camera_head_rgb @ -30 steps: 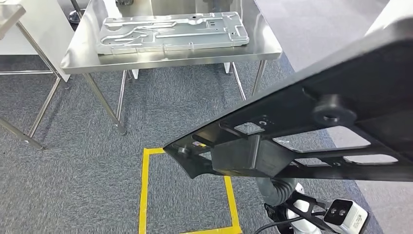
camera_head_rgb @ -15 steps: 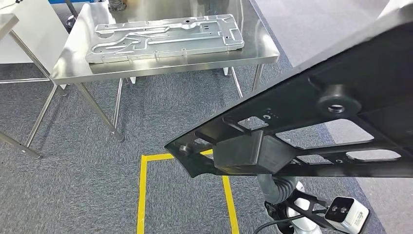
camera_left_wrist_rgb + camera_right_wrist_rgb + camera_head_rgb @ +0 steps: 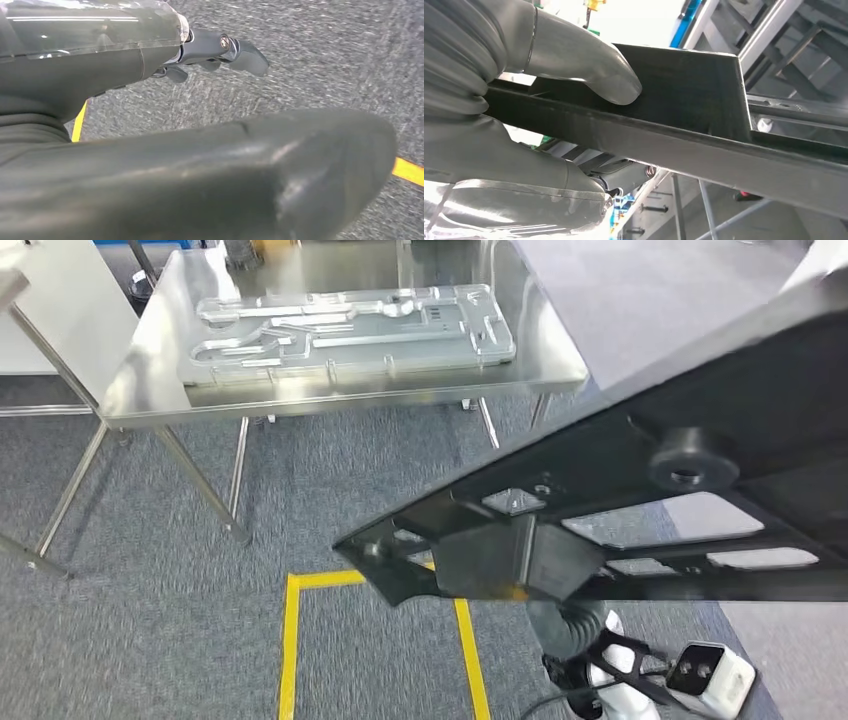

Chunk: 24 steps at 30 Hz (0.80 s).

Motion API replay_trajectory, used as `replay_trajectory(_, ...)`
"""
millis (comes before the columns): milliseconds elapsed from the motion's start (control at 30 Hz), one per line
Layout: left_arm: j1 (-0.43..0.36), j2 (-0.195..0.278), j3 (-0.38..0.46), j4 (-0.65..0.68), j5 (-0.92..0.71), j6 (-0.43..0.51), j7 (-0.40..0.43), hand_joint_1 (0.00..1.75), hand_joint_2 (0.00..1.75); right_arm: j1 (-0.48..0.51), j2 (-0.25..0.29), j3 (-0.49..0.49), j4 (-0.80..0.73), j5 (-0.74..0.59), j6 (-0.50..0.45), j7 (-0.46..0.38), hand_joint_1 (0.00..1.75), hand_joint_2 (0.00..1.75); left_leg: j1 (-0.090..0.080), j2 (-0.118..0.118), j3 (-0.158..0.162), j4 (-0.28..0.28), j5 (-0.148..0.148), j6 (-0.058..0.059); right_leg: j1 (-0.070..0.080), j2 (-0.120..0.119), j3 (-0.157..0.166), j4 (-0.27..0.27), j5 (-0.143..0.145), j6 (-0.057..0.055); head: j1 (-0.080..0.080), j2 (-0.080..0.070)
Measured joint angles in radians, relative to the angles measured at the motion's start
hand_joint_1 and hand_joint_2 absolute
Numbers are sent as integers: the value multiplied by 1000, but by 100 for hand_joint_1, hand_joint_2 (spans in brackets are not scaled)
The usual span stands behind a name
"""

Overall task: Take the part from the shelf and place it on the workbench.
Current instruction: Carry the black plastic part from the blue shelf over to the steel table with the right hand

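right hand (image 3: 524,100) gripping; left hand (image 3: 220,50) empty (fingers apart)

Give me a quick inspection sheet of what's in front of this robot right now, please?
Surface: shiny steel workbench on thin legs, ahead of the robot.
Job's things: large flat black frame part with cut-out openings, carried in the air, not yet on the bench.
Clutter: silver machined metal plate with grooves lying flat on the bench.
Hands: right hand grips the black part's edge, thumb pressed on top; left hand holds nothing, over the carpet.
Cables: black cable by a small white camera box, low on the right.
Surroundings: grey carpet with a yellow tape outline.
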Motion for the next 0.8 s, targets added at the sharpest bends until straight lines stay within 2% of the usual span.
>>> replay_trajectory(67, 1, 0, 0, 0, 0, 0, 0, 0, 0, 0, 0, 0, 2, 0, 1, 0, 175, 175, 0, -1, 9, 0, -12, 3, -1, 0, -88, 111, -52, 8, 0, 0)
replay_trajectory(100, 2, 0, 0, 0, 0, 0, 0, 0, 0, 0, 0, 0, 4, 0, 1, 0, 175, 175, 0, -1, 17, 0, -20, 3, -2, -1, -117, 131, -61, 11, 0, 0)
replay_trajectory(133, 3, 0, 0, 0, 0, 0, -1, 0, 0, 0, 0, 0, 6, 0, 2, 0, 175, 175, 0, -2, 26, 0, -28, 2, -3, -1, -130, 119, -49, 11, 0, 0)
replay_trajectory(167, 3, 0, 0, 0, 0, 0, -1, 0, 0, 0, 0, -1, 6, 0, 2, 0, 175, 175, 0, -3, 38, 0, -37, 0, -3, -1, -124, 71, -12, 9, 0, 0)
replay_trajectory(233, 3, -1, 0, 0, 0, -1, -2, 0, 0, 0, 0, -1, 8, -1, 3, 0, 175, 175, -1, -4, 59, 0, -55, -6, 0, -3, -93, -60, 89, -4, 0, 0)
replay_trajectory(267, 2, -2, 0, 0, -1, -1, -3, 0, 0, 0, 0, -2, 8, 0, 3, 0, 175, 175, -2, -5, 66, -1, -63, -11, 4, -4, -82, -107, 121, -11, 0, 0)
replay_trajectory(300, 2, -3, 0, 0, -1, -2, -3, 0, 0, 0, 0, -2, 9, 0, 3, 0, 175, 175, -2, -5, 72, -3, -69, -17, 8, -4, -77, -132, 137, -19, 0, 0)
replay_trajectory(333, 2, -4, 0, 0, -1, -3, -4, 0, 0, 1, 0, -4, 9, 0, 3, 0, 175, 175, -3, -5, 77, -1, -68, -24, 10, -4, -76, -140, 133, -26, 0, 0)
replay_trajectory(400, 2, -4, 0, 0, -2, -4, -4, 0, 0, 1, -1, -5, 7, -1, 3, 0, 175, 175, -3, -4, 86, 9, -68, -36, 6, -2, -54, -154, 134, -40, 0, 0)
replay_trajectory(467, -1, -4, 0, 0, -2, -4, -5, 0, 0, 0, 0, -6, 7, -1, 3, 0, 175, 175, -1, -3, 66, 72, -91, -44, 1, -3, -23, -166, 127, -48, 0, 0)
replay_trajectory(500, -2, -5, 0, 0, -2, -5, -5, 0, 0, 0, 0, -6, 7, -1, 3, 0, 175, 175, 1, -2, 36, 127, -114, -47, 0, -4, -11, -169, 120, -51, 0, 0)
replay_trajectory(567, -2, -4, 0, 0, -2, -6, -6, 0, 0, 1, 0, -7, 7, 0, 2, 0, 175, 175, 5, -2, -44, 241, -164, -55, 0, -3, 5, -170, 104, -51, 0, 0)
replay_trajectory(600, 0, -4, 0, 0, -2, -7, -6, 0, 0, 2, 0, -7, 7, 0, 2, 0, 175, 175, 7, -2, -76, 270, -174, -59, -1, -2, 15, -169, 95, -50, 0, 0)
replay_trajectory(633, 2, -4, 0, 0, -2, -8, -6, 0, 0, 4, 0, -7, 7, 1, 1, 0, 175, 175, 8, -2, -92, 265, -165, -61, -1, 0, 27, -169, 85, -49, 0, 0)
replay_trajectory(667, 3, -4, 0, 0, -2, -10, -6, 0, 0, 4, 0, -7, 7, 2, 0, 0, 175, 175, 10, -1, -92, 227, -135, -62, -2, 1, 41, -169, 74, -46, 0, 0)
replay_trajectory(733, 5, -4, 0, 0, -3, -11, -6, 0, 0, 5, 0, -7, 7, 3, -1, 0, 175, 175, 11, 0, -71, 106, -35, -59, -3, 1, 71, -168, 50, -38, 0, 0)
replay_trajectory(800, 6, -4, 0, 0, -5, -12, -6, 0, 0, 5, 1, -7, 8, 5, -3, 0, 175, 175, 5, 3, -58, 36, 21, -48, -2, 1, 86, -168, 31, -26, 0, 0)
